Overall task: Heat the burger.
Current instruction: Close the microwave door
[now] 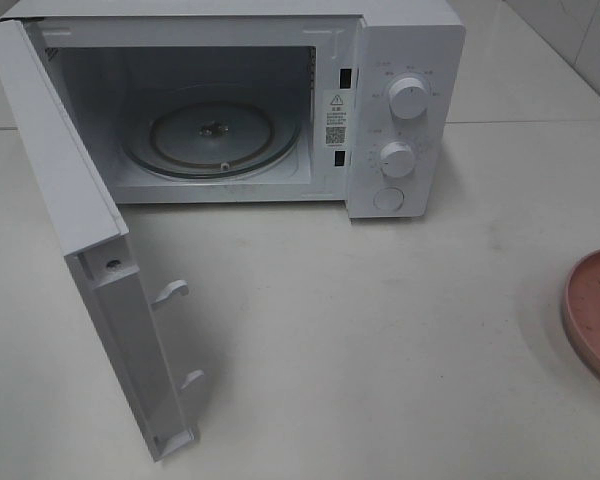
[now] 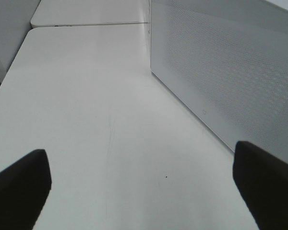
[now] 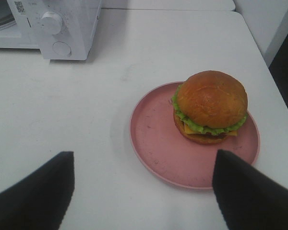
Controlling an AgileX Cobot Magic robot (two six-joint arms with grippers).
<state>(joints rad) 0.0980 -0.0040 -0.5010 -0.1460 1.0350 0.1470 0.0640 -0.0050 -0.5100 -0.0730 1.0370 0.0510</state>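
The burger, with a glossy brown bun, green lettuce and a cheese edge, sits on a round pink plate in the right wrist view. My right gripper hovers open on the near side of the plate, its black fingers spread wide, nothing between them. In the exterior high view only the plate's edge shows at the right border; the burger is out of that frame. My left gripper is open over bare table beside the microwave's open door. The white microwave stands with its door swung wide open, glass turntable bare.
The open door juts out toward the front left of the table. Two knobs and a round button are on the microwave's right panel. The table's right edge runs close behind the plate.
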